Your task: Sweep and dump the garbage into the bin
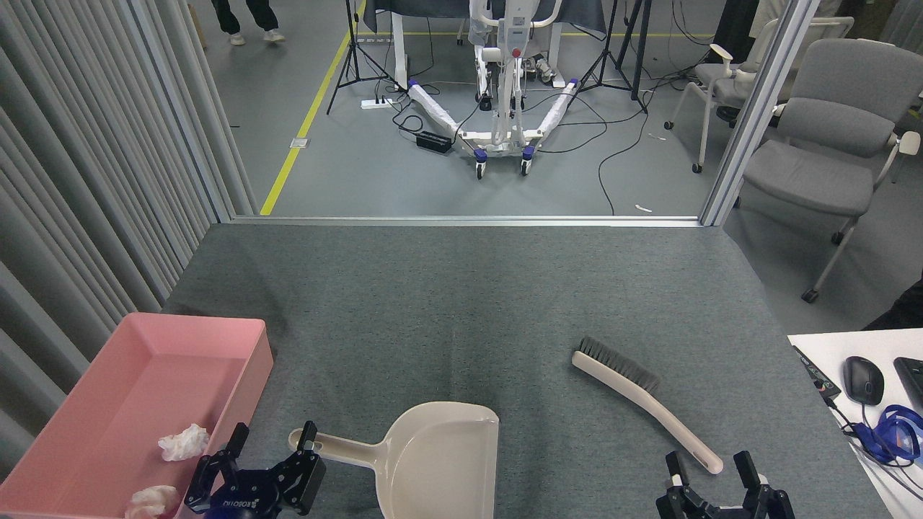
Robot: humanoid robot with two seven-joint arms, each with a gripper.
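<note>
The bin (108,404) is seen at the lower left of the grey mat (461,303), pressed up near the ribbed wall (94,180). Two wads of garbage are found inside it: one (183,442) lies on the bin floor near the right wall, the other (152,500) sits closer to the bottom edge of the view, partly cut off.

The dustpan (433,461) is laid flat on the mat at the bottom centre, its handle pointing left. The left gripper (268,461) is shown just left of that handle, fingers spread wide and nothing held; one fingertip (308,436) appears to be right at the handle's end, though contact cannot be confirmed from this angle.

The brush (644,401) is stretched out diagonally on the mat to the right, bristles at the upper left, handle running down to the lower right. The right gripper (709,468) is placed just below the handle's tip, its two fingers parted and empty, clear of the brush.

No garbage is seen on the mat itself.

At the far right a white desk (829,353) carries a mouse (863,380). Beyond the mat, a grey chair (829,144) and a white wheeled frame (501,108) are stood on the floor, and a person's legs (249,18) are glimpsed at the top left.
</note>
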